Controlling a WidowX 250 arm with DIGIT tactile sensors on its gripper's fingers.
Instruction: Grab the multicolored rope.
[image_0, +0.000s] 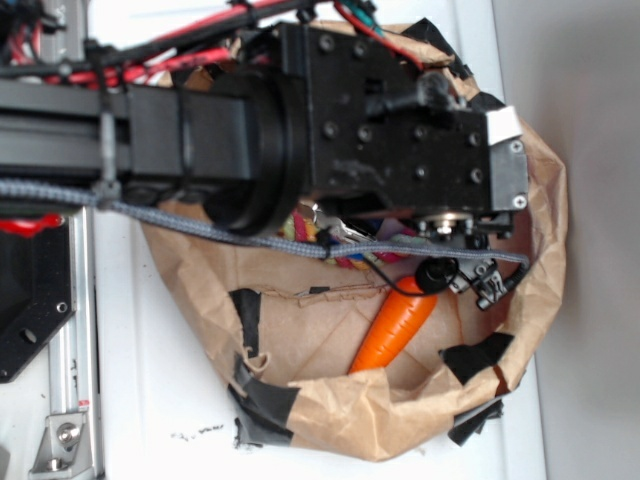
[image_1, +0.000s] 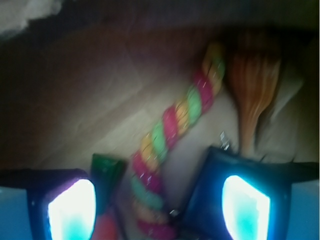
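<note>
Claw (image_1: 159, 200) astride one multicolored rope (image_1: 172, 125)

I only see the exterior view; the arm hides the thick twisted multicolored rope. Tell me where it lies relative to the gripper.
Observer: In the wrist view, the multicolored rope runs between the fingers of the open gripper.
Operator: Say whether the pads touch it.
Observer: Neither does; a gap shows on each side.
Operator: Report where its far end goes.
Observer: It curves up beside the brown tool with a flared head.
</note>
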